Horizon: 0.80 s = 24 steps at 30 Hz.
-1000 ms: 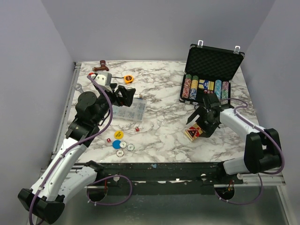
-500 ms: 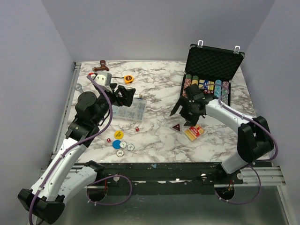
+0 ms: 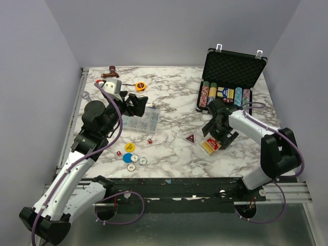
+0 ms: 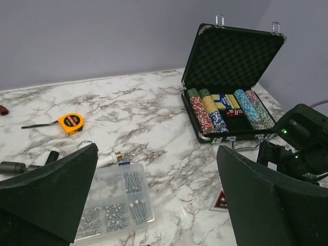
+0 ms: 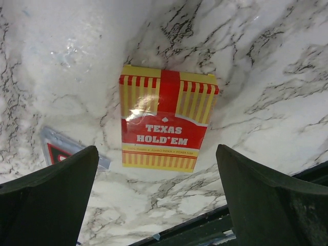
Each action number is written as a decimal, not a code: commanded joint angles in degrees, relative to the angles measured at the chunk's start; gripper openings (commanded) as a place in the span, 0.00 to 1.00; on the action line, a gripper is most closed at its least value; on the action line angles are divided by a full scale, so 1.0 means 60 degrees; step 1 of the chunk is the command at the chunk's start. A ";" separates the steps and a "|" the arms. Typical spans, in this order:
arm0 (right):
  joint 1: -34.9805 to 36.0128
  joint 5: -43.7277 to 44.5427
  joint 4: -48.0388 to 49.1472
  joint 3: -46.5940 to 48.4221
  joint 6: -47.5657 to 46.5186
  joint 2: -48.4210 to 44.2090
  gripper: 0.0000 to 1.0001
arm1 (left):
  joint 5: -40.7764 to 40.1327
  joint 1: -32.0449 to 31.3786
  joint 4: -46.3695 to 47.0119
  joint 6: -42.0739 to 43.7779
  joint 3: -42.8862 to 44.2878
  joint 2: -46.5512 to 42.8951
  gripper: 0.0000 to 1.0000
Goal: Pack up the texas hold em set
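The right gripper (image 5: 156,147) hangs wide open and empty over the card box (image 5: 164,120), so next it must drop and pinch it.

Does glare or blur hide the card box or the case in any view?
Right wrist: a glare patch on the card box, lettering readable; table washed out upper left. Left wrist: case sharp, chips distinct. Top external: even light, soft shadows, no blur.

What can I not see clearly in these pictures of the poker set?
Top view: the right hand covers part of the card box.
Right wrist view: a finger cuts off the red triangle marker.
Top view: the red dice are too small to read.
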 commanded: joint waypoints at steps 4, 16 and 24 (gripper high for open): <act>-0.0070 0.0194 -0.0215 -0.0295 0.1284 0.0380 1.00 | -0.0103 -0.0061 -0.0011 0.0017 0.0029 -0.0267 0.99; -0.0112 0.0534 0.1208 -0.1396 0.2115 0.0111 0.86 | -0.0174 -0.0127 0.0011 -0.0012 -0.0003 -0.0311 0.99; -0.0787 0.0712 0.0827 -0.0314 0.2581 -0.0321 0.49 | -0.0218 -0.0160 0.0022 0.0003 -0.0021 -0.0297 0.99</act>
